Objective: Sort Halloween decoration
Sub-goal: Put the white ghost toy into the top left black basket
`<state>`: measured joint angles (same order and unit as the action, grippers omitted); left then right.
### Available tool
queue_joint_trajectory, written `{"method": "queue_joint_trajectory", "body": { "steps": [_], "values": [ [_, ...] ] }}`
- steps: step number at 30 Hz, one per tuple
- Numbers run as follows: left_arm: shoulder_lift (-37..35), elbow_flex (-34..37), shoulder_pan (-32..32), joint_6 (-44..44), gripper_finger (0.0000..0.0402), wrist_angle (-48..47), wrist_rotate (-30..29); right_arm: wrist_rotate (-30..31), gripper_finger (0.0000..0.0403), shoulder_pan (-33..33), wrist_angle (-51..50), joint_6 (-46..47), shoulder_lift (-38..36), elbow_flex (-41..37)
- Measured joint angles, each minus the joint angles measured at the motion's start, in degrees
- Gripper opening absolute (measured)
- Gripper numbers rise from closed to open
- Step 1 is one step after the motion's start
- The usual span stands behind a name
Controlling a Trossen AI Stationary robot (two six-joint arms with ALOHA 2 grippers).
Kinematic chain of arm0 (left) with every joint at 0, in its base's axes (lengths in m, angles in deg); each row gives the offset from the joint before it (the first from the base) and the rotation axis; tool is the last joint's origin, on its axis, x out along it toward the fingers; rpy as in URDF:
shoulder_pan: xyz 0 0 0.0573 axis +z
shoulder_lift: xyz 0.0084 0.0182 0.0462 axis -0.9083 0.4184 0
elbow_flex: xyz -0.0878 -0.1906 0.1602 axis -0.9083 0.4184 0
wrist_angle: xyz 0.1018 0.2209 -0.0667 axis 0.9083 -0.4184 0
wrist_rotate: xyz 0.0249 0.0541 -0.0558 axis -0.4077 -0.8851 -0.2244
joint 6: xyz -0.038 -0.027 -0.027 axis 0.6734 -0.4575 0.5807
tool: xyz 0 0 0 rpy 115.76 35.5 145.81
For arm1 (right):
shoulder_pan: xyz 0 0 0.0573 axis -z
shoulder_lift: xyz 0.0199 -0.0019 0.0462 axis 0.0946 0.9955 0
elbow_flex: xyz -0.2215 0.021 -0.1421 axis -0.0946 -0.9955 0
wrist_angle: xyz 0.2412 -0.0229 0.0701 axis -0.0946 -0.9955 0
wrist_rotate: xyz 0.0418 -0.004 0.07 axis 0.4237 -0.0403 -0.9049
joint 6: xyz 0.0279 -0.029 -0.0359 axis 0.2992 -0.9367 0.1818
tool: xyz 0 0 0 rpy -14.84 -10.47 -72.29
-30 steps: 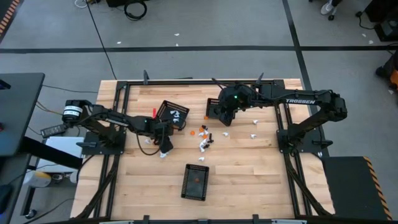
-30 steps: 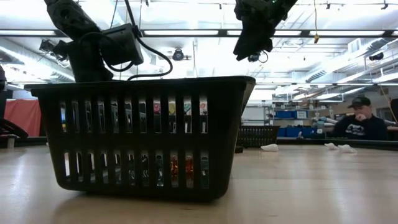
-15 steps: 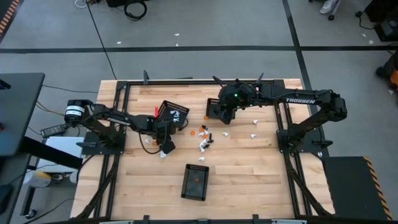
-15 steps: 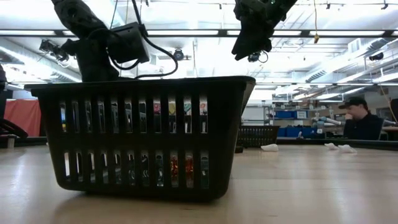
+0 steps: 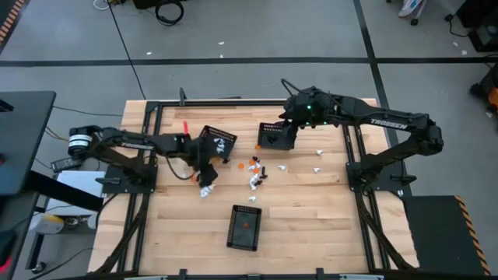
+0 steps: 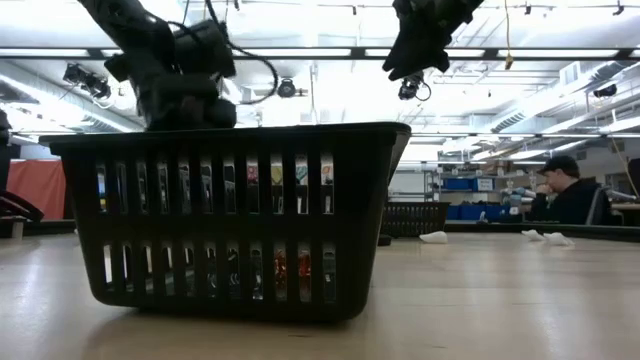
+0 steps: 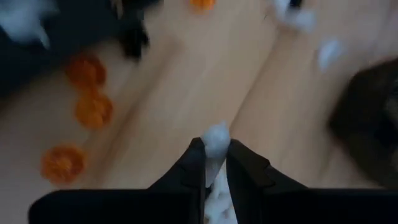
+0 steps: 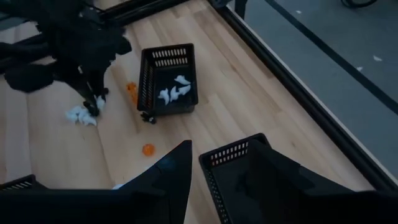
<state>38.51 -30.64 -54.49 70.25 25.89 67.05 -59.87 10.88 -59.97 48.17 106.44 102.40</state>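
A pale wooden table [image 5: 311,218] with a black frame stands on a grey floor crossed by dark tape lines; the low view looks into a bright workshop with ceiling strip lights, shelving, and a seated person [image 6: 565,195] in a dark cap. Three black mesh baskets sit on the table: a tilted one [image 5: 216,144] holding white pieces, one under the right arm [image 5: 276,136], and one nearer the front [image 5: 244,228] with an orange piece inside. The trinkets [image 5: 257,173], tiny orange, white and black bits, lie scattered mid-table between the baskets; their long axes cannot be told. The left gripper [image 7: 211,163] is clamped on a white trinket [image 7: 216,140] just beside the tilted basket. The right gripper [image 8: 194,163] hangs above its basket, fingers apart, nothing between them.
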Motion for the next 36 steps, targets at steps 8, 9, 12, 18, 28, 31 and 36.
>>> {"method": "queue_joint_trajectory", "body": {
  "steps": [8, 9, 12, 18, 28, 31, 36],
  "values": [
    [-6.6, -0.1, 8.9, 2.9, 0.0052, 9.0, -1.7, 0.0, 0.0160, 0.1, 0.9, -0.8, 0.2, 0.0],
    [-6.5, -0.1, 10.2, 2.8, 0.0052, 10.0, -2.1, 0.0, 0.0160, 0.1, 1.0, -0.8, 0.2, 0.0],
    [-5.2, -0.2, 13.6, 1.8, 0.0052, 12.1, -3.7, 0.0, 0.0160, 0.1, 2.0, -0.9, 0.2, 0.0],
    [-0.1, -0.1, 17.9, 0.5, 0.0053, 11.1, -3.6, 0.0, 0.0160, 0.1, 2.0, -0.9, 0.2, 0.0],
    [8.0, -0.1, 19.3, 0.2, 0.0053, 10.6, -6.9, 0.0, 0.0160, 0.1, 2.0, 0.6, 0.2, 0.0],
    [9.4, -0.1, 19.3, -0.6, 0.0053, 10.7, -7.9, 0.0, 0.0160, 0.1, 2.0, 0.7, 0.2, 0.0],
    [10.5, -0.1, 19.3, -0.8, 0.0053, 10.4, -9.2, 0.0, 0.0160, 0.1, 2.0, 0.7, 0.2, 0.0]
  ]
}}
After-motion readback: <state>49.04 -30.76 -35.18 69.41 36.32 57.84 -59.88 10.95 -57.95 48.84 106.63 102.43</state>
